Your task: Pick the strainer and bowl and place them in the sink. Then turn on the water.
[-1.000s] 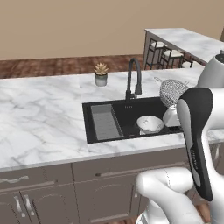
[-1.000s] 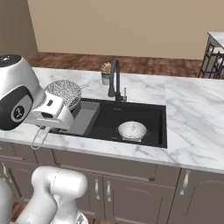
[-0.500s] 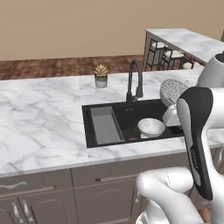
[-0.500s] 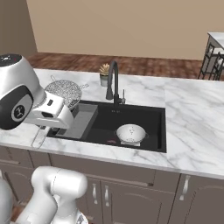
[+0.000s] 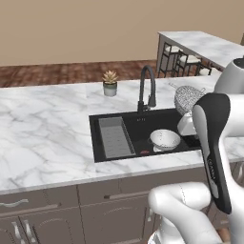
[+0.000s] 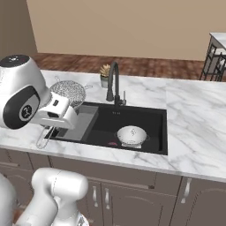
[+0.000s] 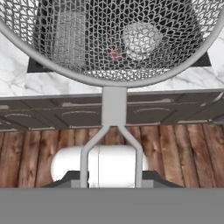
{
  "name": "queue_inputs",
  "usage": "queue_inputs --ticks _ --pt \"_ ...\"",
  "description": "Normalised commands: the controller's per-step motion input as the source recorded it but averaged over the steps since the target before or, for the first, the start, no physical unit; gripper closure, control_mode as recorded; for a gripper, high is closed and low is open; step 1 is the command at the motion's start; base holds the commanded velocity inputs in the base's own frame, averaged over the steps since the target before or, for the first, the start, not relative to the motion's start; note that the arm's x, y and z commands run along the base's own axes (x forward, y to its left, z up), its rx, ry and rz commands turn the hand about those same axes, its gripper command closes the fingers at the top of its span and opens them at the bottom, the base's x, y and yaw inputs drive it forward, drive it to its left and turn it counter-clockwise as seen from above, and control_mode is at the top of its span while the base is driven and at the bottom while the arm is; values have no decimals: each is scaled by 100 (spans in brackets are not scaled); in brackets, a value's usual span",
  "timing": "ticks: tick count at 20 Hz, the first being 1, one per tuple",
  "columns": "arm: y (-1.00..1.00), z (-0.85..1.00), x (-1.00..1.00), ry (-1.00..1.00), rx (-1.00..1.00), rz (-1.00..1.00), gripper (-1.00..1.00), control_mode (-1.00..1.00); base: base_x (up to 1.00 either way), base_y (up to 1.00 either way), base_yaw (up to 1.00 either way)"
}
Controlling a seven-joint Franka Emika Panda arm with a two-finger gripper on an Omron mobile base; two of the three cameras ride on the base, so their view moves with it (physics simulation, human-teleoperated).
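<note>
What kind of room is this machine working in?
A kitchen, rendered rather than real: a marble counter with a black sink and tall faucet, cabinet doors below, and a wire strainer held above.

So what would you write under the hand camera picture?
Held by its wire handle, the silver mesh strainer hangs over the black sink.

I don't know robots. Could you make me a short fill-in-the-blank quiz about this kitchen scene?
1. The end effector carries the wire-mesh ____ by its handle.
2. A white perforated bowl sits inside the black ____.
3. A small potted ____ stands on the counter behind the faucet.

Missing words: strainer; sink; plant
</note>
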Motion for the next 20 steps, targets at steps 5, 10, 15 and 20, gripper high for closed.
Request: queue_inputs --ticks 5,10,15,20 --pt "-31 -23 52 0 4 0 100 -100 0 0 0" --pt "-26 -38 43 0 3 0 100 -100 0 0 0" --pt "-1 -30 44 0 0 0 100 -100 0 0 0" --pt "-4 -28 48 0 0 0 100 -100 0 0 0"
